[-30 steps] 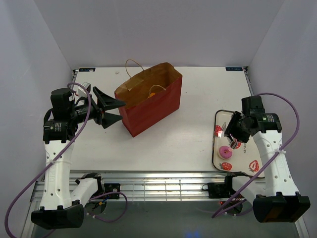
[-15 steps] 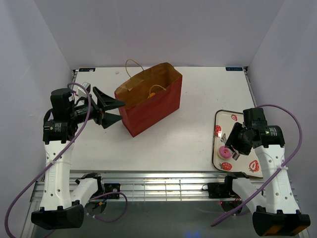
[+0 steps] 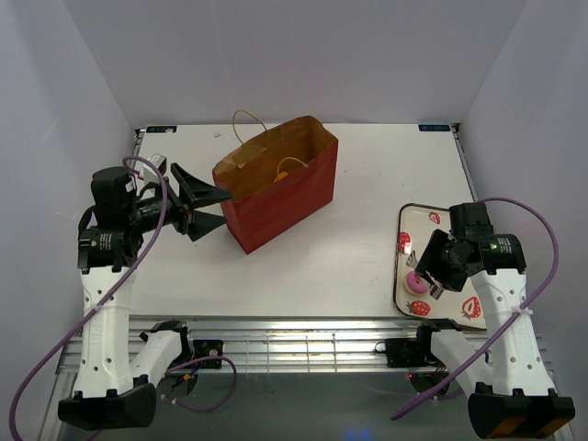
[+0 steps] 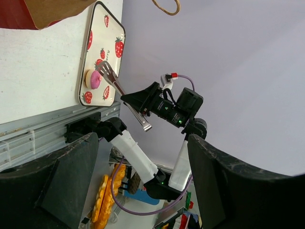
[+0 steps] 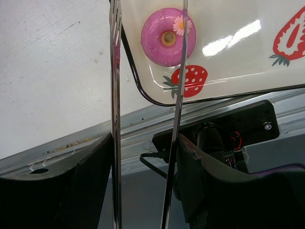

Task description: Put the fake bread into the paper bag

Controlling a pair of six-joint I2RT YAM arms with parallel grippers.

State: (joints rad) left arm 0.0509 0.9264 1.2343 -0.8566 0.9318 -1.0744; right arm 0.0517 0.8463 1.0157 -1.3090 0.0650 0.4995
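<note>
The red-brown paper bag (image 3: 276,188) stands open at the table's middle, and an orange croissant (image 3: 283,173) shows inside it. My left gripper (image 3: 213,206) is open, with its fingers pointing over the bag's left corner. In the left wrist view (image 4: 142,138) nothing lies between them. My right gripper (image 3: 432,273) holds silver tongs (image 5: 115,71). The tongs' arms stand apart over the pink-iced doughnut (image 5: 167,37) on the strawberry tray (image 5: 228,47). One arm crosses the doughnut's right edge and the other lies left of the tray's rim. The doughnut also shows from above (image 3: 418,285).
The tray (image 3: 441,220) lies at the near right, close to the table's front edge and its metal rail (image 3: 294,335). The bag's cord handle (image 3: 246,119) loops out behind it. White walls close in the table on three sides.
My right arm has moved toward the near edge, bringing the tongs down over the doughnut. The left arm shifted slightly left and its gripper stays open at the bag.
</note>
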